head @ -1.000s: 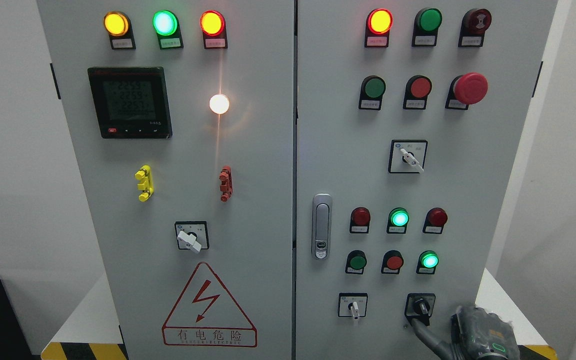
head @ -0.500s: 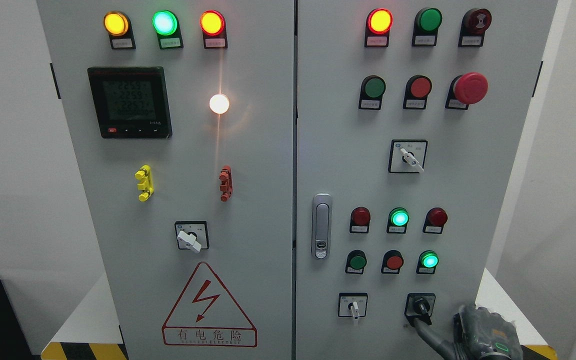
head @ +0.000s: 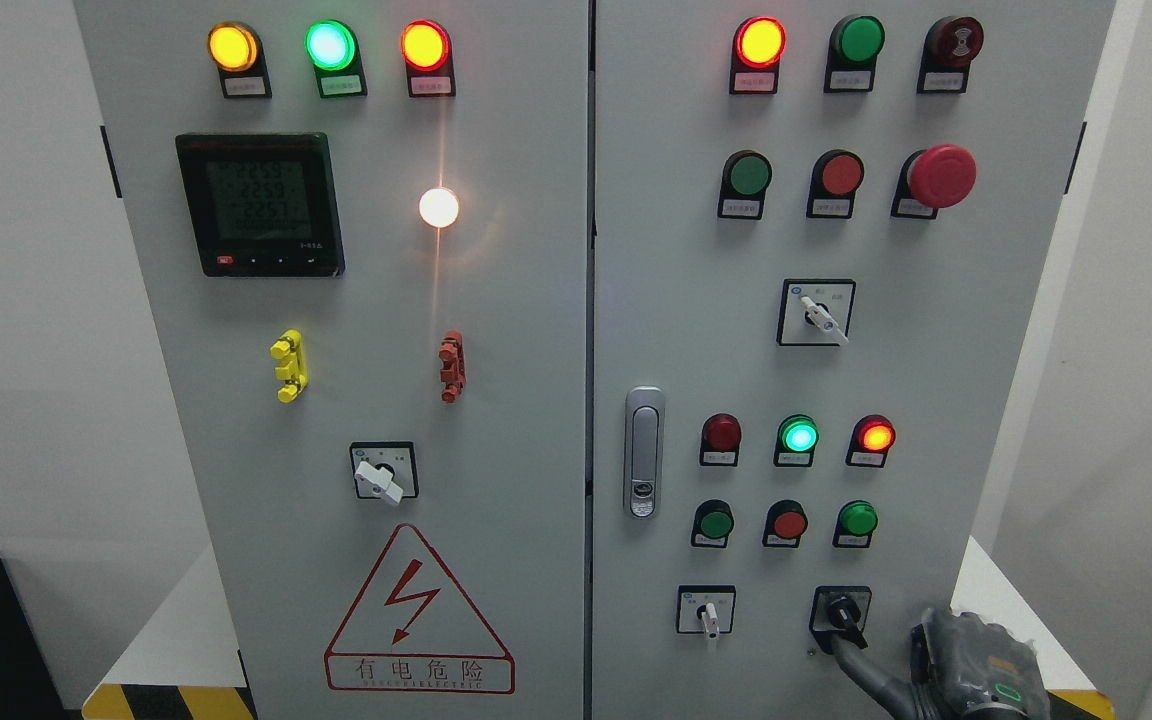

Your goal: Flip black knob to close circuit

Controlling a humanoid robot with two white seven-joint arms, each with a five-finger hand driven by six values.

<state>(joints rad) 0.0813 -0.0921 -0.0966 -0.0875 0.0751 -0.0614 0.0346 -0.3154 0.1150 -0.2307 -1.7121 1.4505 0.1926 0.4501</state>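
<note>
The black knob point(head: 841, 611) sits in a black square plate at the bottom right of the right cabinet door point(head: 676, 330), its lever pointing down and slightly right. My right hand point(head: 971, 668) comes in at the lower right corner, and a grey part of it reaches up-left to the lever's tip. Most of the hand is cut off by the frame's bottom edge. Above the knob, the red lamp point(head: 876, 436) glows and the green lamp point(head: 858, 520) below it is dark. The left arm does not show.
A white-handled selector point(head: 707, 613) sits left of the knob, and another point(head: 818, 314) is higher up. A silver door latch point(head: 643, 452) is at the door's left edge. The left door carries a meter point(head: 259, 204), a white selector point(head: 381, 477) and a warning triangle point(head: 419, 610).
The red lamp above the knob has lit and the green lamp beneath it has gone dark. My right hand has shifted slightly right.
</note>
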